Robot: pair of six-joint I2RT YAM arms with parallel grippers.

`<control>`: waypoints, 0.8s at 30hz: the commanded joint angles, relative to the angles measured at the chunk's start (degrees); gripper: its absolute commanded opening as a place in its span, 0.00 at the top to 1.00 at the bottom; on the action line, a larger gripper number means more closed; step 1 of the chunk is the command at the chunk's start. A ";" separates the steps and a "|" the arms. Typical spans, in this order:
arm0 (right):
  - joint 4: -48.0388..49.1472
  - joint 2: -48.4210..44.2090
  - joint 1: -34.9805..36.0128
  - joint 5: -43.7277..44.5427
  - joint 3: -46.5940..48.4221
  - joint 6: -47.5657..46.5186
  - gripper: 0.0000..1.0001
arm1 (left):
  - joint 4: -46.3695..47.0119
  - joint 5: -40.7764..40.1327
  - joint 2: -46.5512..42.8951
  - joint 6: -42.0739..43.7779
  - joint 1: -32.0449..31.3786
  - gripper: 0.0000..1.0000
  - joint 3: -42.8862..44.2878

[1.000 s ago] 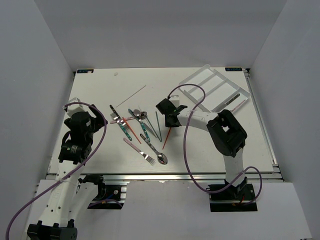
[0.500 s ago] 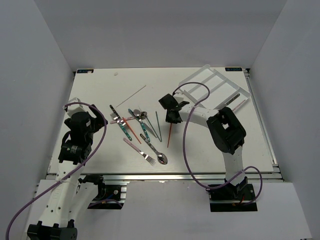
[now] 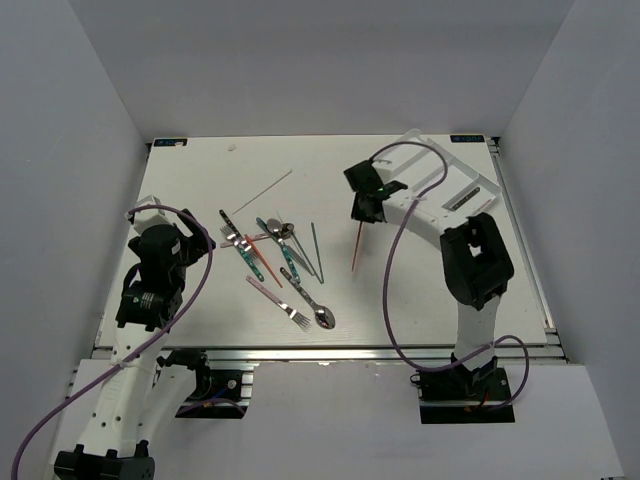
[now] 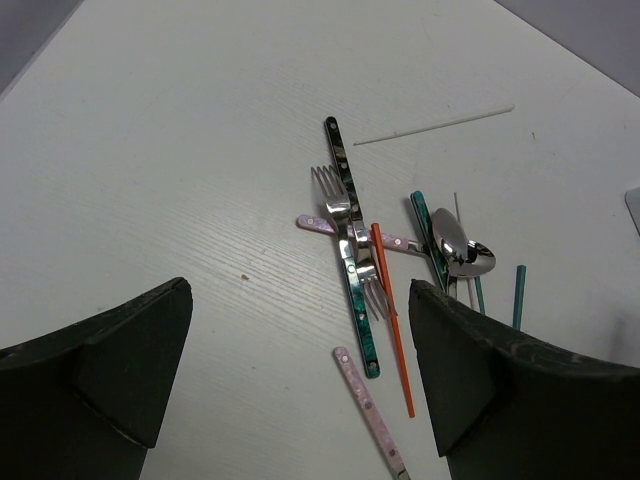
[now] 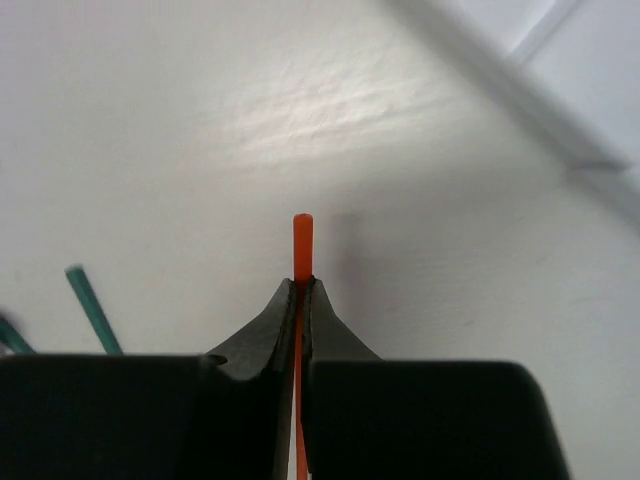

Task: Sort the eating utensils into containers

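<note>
Right end effector [image 5: 301, 285] clenched on thin orange stick [image 5: 302, 240], held slanting btwn the utensil pile [image 3: 285, 262] and the clear divided tray [image 3: 462, 175] at far right of the table [image 3: 200, 160]. Left end effector [image 4: 298, 300], fingers spread wide w/ nothing in them, hangs over left side, beside that pile.

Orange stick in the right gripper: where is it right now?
Top view, right of centre: the orange stick hangs pinched in the right gripper, between the teal stick on its left and the tray on its right.
</note>
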 commanded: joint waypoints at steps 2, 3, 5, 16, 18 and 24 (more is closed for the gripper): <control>-0.40 -2.96 -8.49 2.83 5.95 -3.52 1.00 | 0.70 0.10 -0.35 0.31 -0.45 0.02 -0.28; -0.66 -2.52 -9.90 3.02 7.27 -3.61 1.00 | 0.70 0.10 -0.26 0.31 -0.36 0.02 -0.28; -1.54 0.55 -16.82 3.89 11.04 -2.31 1.00 | 0.70 0.10 0.17 0.31 -0.45 0.02 -0.28; -1.97 14.00 -32.49 -2.07 30.39 0.25 1.00 | 0.70 0.10 2.02 0.48 -0.45 0.02 -0.11; -0.85 15.76 -33.55 -3.30 31.11 -0.36 1.00 | 0.70 0.19 2.28 0.48 -0.45 0.02 -0.11; 1.97 17.61 -33.90 -4.01 30.23 -1.60 0.92 | 0.79 0.27 3.16 0.66 -0.45 0.02 -0.11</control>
